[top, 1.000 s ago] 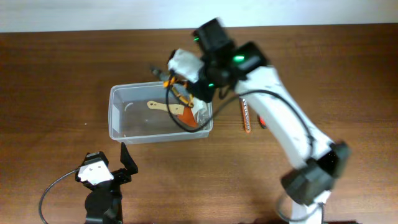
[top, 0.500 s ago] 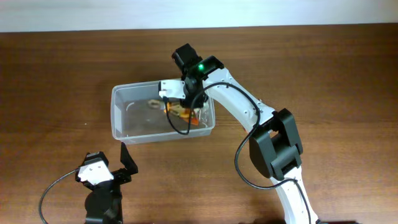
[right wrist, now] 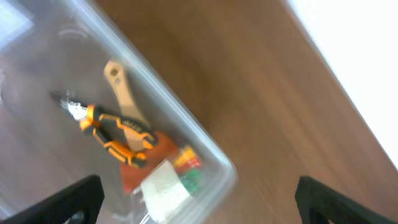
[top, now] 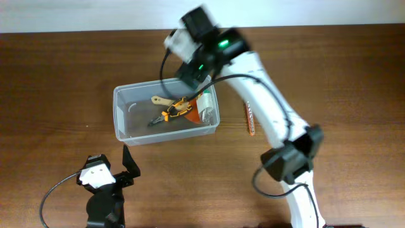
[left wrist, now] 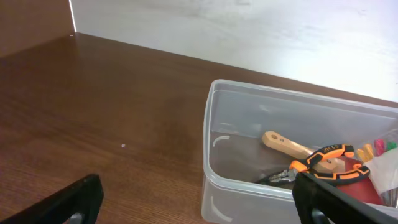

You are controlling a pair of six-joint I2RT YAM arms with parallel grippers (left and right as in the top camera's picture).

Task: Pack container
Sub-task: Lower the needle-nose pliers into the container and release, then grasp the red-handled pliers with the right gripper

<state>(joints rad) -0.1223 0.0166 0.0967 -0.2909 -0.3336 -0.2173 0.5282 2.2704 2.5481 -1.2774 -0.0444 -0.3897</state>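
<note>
The container (top: 118, 120) is a clear tub in the middle of the table. Inside lie orange-and-black pliers (top: 169, 113), a wooden-handled tool (top: 159, 100) and a red-and-white packet (top: 204, 111). My right gripper (top: 188, 58) hovers, blurred, above the tub's far right corner. In the right wrist view it (right wrist: 199, 208) is open and empty, with the pliers (right wrist: 112, 134) and the tub's rim (right wrist: 186, 127) below. My left gripper (top: 126, 166) rests near the table's front, open. Its wrist view shows the gripper (left wrist: 199, 205) just before the container (left wrist: 209, 130), pliers (left wrist: 317, 165) inside.
A thin brown striped tool (top: 250, 118) lies on the table right of the tub. The right arm's base (top: 297, 183) stands at the front right. A pale wall edge (top: 95, 16) runs along the back.
My right gripper went from shut to open inside the tub, let go of the pliers, then moved toward the back. The pliers now lie loose in the container. The left arm stayed still.
</note>
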